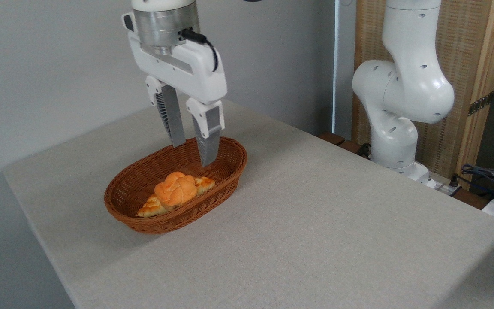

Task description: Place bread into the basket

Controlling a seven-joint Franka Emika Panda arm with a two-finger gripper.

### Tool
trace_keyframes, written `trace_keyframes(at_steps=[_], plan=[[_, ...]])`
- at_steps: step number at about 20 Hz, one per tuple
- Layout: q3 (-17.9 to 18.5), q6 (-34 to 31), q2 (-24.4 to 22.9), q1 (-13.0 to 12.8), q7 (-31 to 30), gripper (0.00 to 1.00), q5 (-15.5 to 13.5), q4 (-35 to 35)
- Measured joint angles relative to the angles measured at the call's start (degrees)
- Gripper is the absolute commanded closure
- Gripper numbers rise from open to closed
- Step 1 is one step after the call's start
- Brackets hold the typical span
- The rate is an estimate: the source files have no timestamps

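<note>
Camera view: my fingers hang apart and empty above the basket. Inside it the bread rests on a paler croissant.

A: How was the light?

B: Bright and even, soft daylight. The table was evenly lit, with a darker band at its near right corner.

A: Shadows?

B: Soft ones. The basket threw a faint shadow toward the table's near left edge, and its inner wall was darker on the left side.

A: Any glare?

B: Small highlights on the arm by the table's far right edge, and a sheen on the gripper. Nothing was washed out.

A: Sharpness?

B: Crisp on the bread. No blur and no visible bending at the picture's edges.
</note>
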Motion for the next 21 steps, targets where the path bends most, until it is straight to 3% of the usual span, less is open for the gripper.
trace_keyframes(at_steps=[5,17,21], plan=[[-1.68,-4.96,3.54,-0.04,-0.25,0.00,0.00,6.47],[-2.00,-4.12,3.87,0.31,-0.26,0.00,0.63,7.48],[-1.99,-3.95,3.90,0.33,-0.26,0.00,2.76,7.49]])
